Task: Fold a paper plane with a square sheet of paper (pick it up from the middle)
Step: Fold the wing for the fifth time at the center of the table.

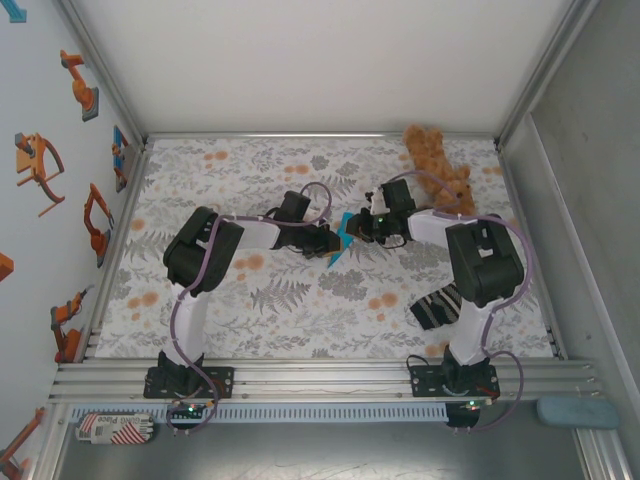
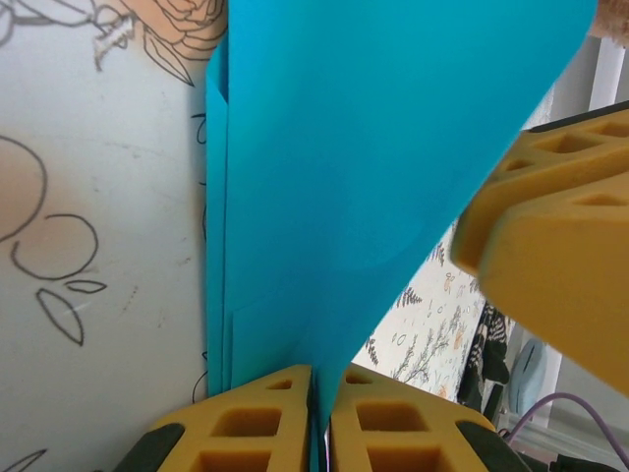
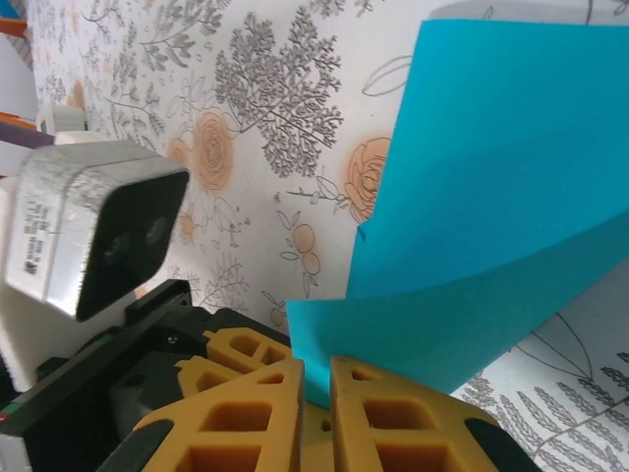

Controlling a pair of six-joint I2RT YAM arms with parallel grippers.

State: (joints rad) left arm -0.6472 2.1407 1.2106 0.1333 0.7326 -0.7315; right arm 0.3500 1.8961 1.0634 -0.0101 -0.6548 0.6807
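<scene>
Mid-fold, my left claw [image 2: 319, 398] and right claw [image 3: 314, 388] each pinch the part-folded square sheet of paper [image 1: 343, 243] upright between them over the table's [image 1: 300, 320] middle; next, I judge, comes laying it flat and pressing the crease.

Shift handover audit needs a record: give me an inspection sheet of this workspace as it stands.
Surface: floral tablecloth, lying flat.
Job's things: blue paper sheet, folded, held between both tools.
Clutter: brown teddy bear at far right; dark striped cloth beside the right arm.
Grippers: left tool shut on the paper's edge; right tool shut on another edge.
Cables: purple cables looped along both arms.
Surroundings: robot stickers on left wall; aluminium rails at near edge.
</scene>
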